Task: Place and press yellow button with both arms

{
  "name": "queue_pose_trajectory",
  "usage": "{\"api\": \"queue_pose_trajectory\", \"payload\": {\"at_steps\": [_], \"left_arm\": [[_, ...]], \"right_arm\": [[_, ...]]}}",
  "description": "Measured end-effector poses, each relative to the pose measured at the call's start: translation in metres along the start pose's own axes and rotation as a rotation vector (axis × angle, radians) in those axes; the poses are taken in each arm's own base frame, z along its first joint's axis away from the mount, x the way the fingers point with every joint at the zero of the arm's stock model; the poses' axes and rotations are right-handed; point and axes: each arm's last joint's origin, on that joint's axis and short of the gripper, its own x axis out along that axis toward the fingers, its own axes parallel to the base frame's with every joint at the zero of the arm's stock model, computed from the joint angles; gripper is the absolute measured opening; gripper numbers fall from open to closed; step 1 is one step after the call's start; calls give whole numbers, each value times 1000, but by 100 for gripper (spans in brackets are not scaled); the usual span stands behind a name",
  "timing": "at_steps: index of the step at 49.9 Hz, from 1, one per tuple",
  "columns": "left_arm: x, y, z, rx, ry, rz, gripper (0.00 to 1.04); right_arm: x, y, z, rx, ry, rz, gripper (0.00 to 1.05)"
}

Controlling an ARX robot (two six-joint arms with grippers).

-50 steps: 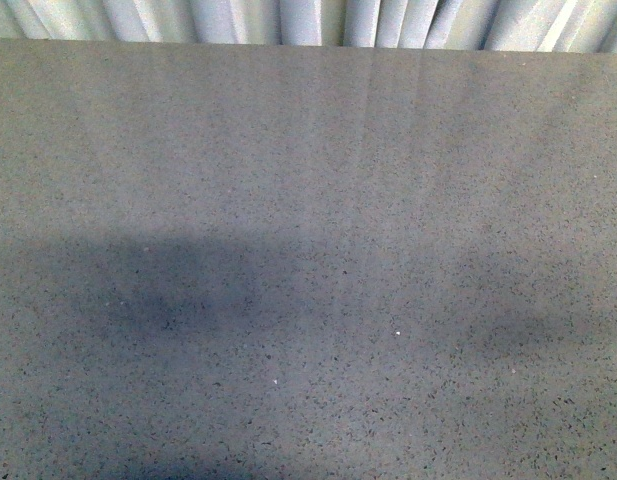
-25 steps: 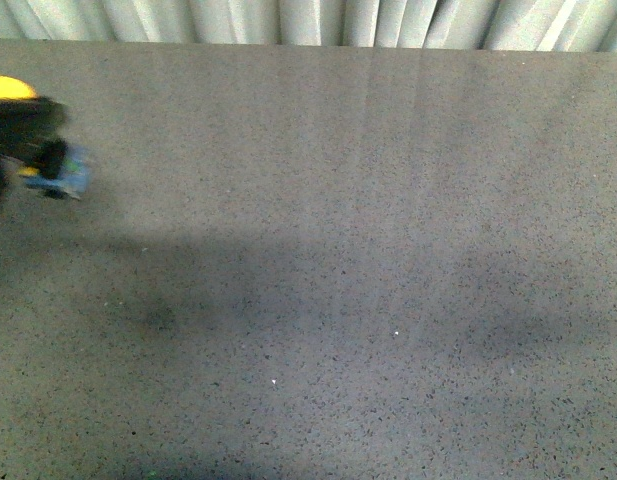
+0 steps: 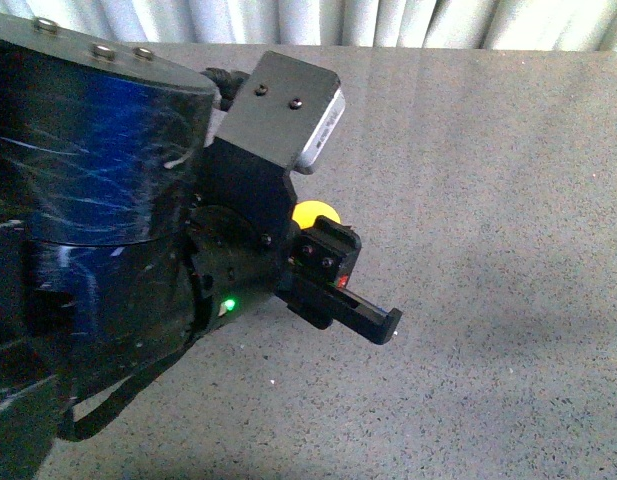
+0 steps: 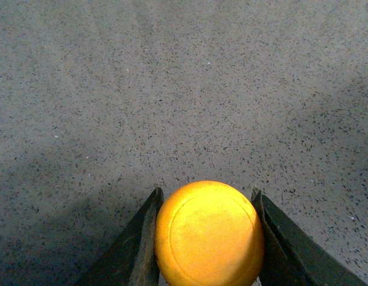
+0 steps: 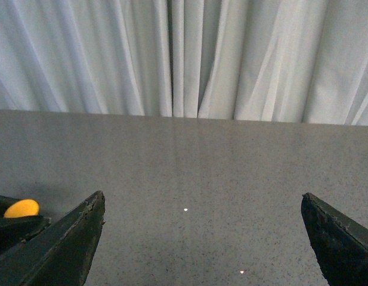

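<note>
Left wrist view: the yellow button (image 4: 209, 232) is pinched between the two fingers of the left gripper (image 4: 206, 193), and its domed cap is pressed on both sides. Bare speckled grey table (image 4: 172, 89) is seen ahead of it. The right gripper (image 5: 201, 196) is spread wide, and nothing is held in it. The table's far edge is bounded by a white curtain (image 5: 201, 53).

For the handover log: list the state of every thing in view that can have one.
left hand: shut on the yellow button
yellow button: held between that hand's two fingers
right hand: open, holding nothing
green light on the left arm: lit
</note>
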Motion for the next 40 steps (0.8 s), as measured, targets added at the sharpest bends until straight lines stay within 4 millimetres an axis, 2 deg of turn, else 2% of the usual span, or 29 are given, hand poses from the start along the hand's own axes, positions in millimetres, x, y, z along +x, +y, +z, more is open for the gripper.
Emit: {"api": "queue_pose_trajectory", "payload": {"at_steps": [9, 18, 28, 34, 40], "left_arm": [[22, -2, -5, 16, 15, 33, 34], [32, -5, -1, 33, 20, 36, 34], [31, -9, -3, 31, 29, 17, 72], [18, -6, -4, -1, 36, -1, 95], [-7, 8, 5, -49, -1, -7, 95]], "right_arm": [[0, 0, 0, 0, 0, 0, 96], [0, 0, 0, 0, 0, 0, 96], [0, 0, 0, 0, 0, 0, 96], [0, 0, 0, 0, 0, 0, 96], [0, 0, 0, 0, 0, 0, 96]]}}
